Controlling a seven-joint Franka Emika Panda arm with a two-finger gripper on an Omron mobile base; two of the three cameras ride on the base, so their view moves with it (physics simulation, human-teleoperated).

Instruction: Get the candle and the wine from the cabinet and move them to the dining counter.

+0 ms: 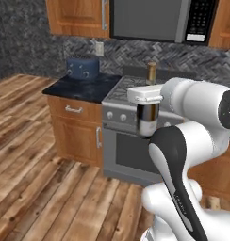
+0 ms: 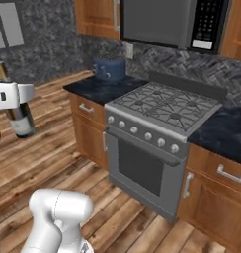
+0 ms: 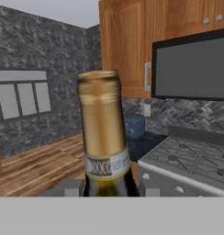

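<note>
Wine bottle [image 3: 103,133] base cut off at hand view bottom edge; in left base view bottle [image 1: 148,113] partly behind arm. End effector [image 2: 14,96] clenched on bottle [image 2: 16,116] at neck, upright, in air over wood floor [image 1: 36,155], left of stove [image 2: 162,123]. Fingertips hard to make out.

Both base views toward stove [image 1: 135,101]

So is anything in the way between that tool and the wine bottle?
No. The tool is already closed on the wine bottle, held upright in the air beside the stove. The dining counter is out of view, so that path can't be judged.
</note>
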